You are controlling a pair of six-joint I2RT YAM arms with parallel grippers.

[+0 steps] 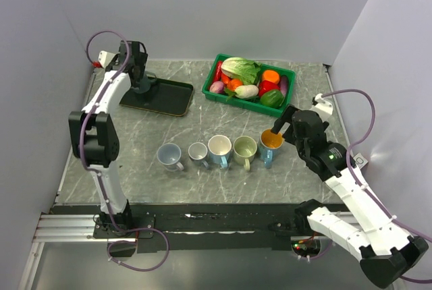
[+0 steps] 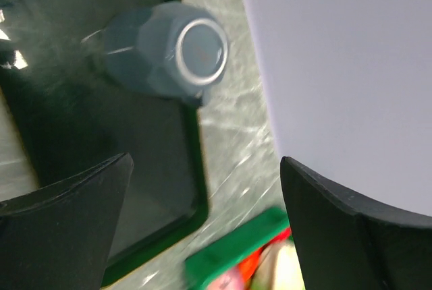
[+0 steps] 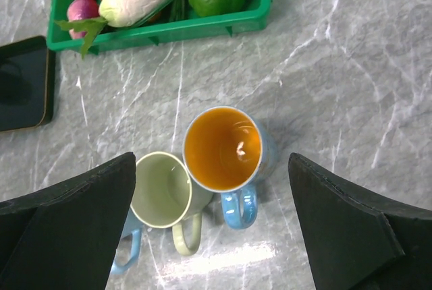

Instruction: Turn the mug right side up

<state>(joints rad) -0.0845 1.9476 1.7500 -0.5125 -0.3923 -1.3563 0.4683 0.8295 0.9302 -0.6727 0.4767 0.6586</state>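
Note:
A dark grey-blue mug [image 2: 162, 50] stands upside down on a black tray [image 2: 81, 135], its ringed base facing up. In the top view the mug [image 1: 142, 87] is at the tray's far left. My left gripper [image 1: 139, 74] is just above it, open and empty; in the left wrist view the gripper [image 2: 202, 236] has its jaws wide apart and the mug lies beyond them, untouched. My right gripper [image 1: 284, 125] is open and empty, hovering over an upright blue mug with an orange inside [image 3: 223, 148].
A row of upright mugs stands mid-table: grey-blue [image 1: 169, 156], small white [image 1: 198, 152], cream-inside blue [image 1: 220, 147], green [image 1: 244, 147], orange-inside [image 1: 271, 140]. A green basket of vegetables [image 1: 253, 77] sits at the back, right of the tray [image 1: 165, 99]. Walls close in on both sides.

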